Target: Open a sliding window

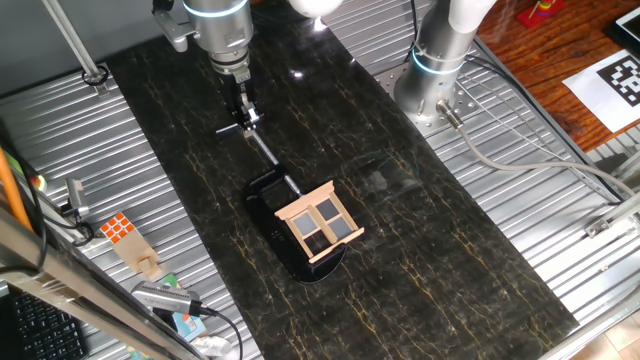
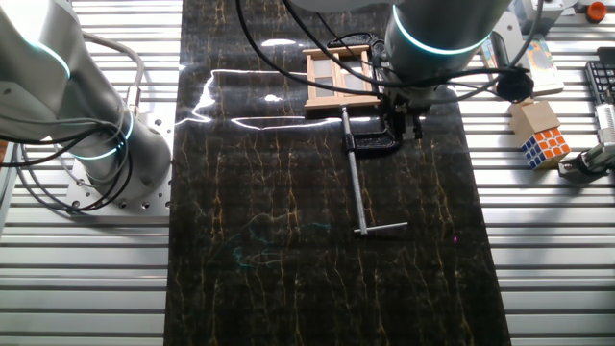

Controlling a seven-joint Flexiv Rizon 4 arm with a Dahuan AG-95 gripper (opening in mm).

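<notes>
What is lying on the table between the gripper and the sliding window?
In one fixed view, a metal clamp's long screw rod runs from just below the gripper to the clamp's black frame holding the sliding window. Around it, only bare dark tabletop.

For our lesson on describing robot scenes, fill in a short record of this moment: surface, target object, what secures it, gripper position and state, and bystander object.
surface: dark marbled mat on a ribbed metal table
target: sliding window, tan wooden frame, four dark panes, in a black clamp
secured by: black clamp with a long metal screw rod ending in a T-handle
gripper: above the T-handle end, apart from the window
gripper state: cannot tell
bystander: orange-and-white puzzle cube off the mat on the ribbed metal
</notes>
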